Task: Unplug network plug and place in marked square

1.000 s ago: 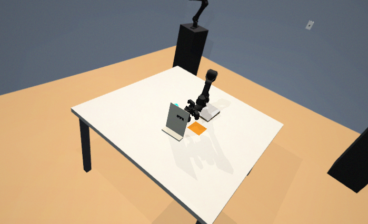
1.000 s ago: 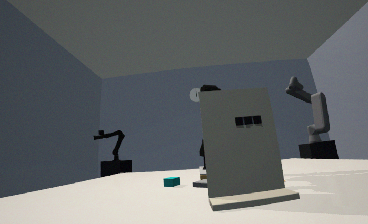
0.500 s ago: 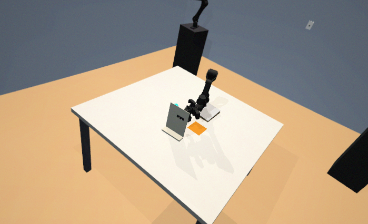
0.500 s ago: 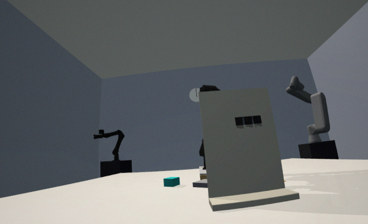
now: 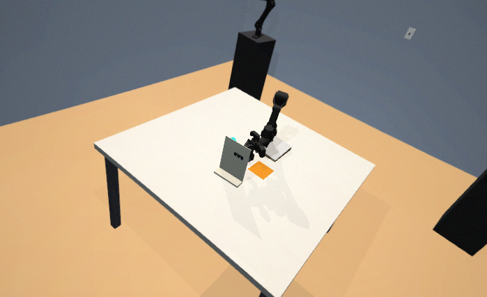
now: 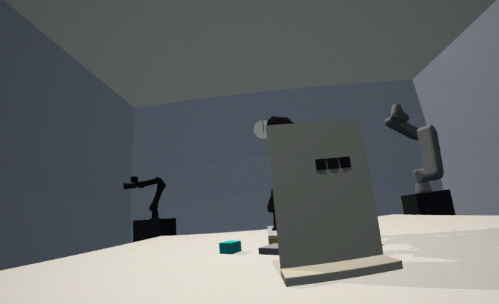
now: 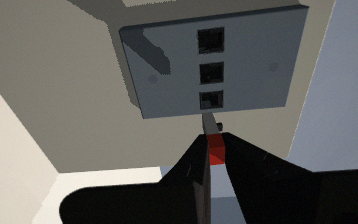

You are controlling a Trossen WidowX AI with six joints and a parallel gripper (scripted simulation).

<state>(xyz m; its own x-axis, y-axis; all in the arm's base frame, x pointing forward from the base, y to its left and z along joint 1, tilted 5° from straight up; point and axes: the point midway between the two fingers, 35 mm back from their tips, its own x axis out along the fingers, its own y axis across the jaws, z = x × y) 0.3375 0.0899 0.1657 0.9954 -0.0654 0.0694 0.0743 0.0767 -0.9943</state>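
Observation:
My gripper (image 7: 213, 140) (image 5: 250, 150) is shut on the plug (image 7: 216, 151), which shows as a red body with a grey front part in the wrist view. The plug's front end appears just below the lowest socket opening (image 7: 211, 100) in that view, with the opening visible and unfilled. The upright panel (image 5: 230, 166) (image 6: 323, 215) (image 7: 90, 125) carries a blue-grey plate (image 7: 175, 95) with three openings in a row. The tab is not clearly visible. The marked orange square (image 5: 260, 170) lies flat on the table, beside the panel on the gripper's side. The panel hides the gripper in the exterior view.
A flat pale-topped stack (image 5: 280, 149) lies under and beside the arm. A teal block (image 5: 233, 139) (image 6: 230, 247) sits on the table behind the panel in the top view. The panel's base strip (image 5: 228, 178) (image 6: 341, 268) juts out on the side away from the gripper.

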